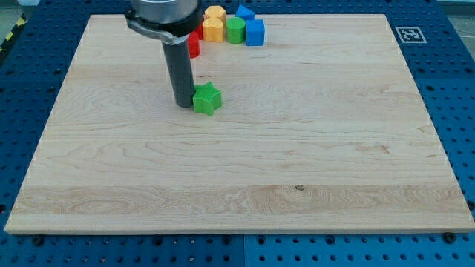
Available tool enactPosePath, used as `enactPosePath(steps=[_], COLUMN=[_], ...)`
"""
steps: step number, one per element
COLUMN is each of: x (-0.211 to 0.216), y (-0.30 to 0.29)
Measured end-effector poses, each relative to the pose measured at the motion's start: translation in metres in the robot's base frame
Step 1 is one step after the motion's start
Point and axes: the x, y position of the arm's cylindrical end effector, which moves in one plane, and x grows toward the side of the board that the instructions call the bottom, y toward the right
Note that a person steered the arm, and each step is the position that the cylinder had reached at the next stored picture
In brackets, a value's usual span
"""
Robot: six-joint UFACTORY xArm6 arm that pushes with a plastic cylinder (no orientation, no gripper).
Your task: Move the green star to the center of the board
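The green star lies on the wooden board, left of the middle and in the upper half. My tip stands right against the star's left side, touching or nearly touching it. The dark rod rises from there to the arm's mount at the view's top.
A cluster of blocks sits at the board's top edge: a red block partly behind the rod, a yellow block, a green cylinder, a blue cube and a blue block behind. A marker tag is at the top right corner.
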Motion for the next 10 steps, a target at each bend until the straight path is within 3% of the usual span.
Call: enactPosePath(steps=[2,5,7,9,10], x=[0.002,0.037,0.025,-0.003,0.011], y=[0.012,0.046,0.121,0.135,0.135])
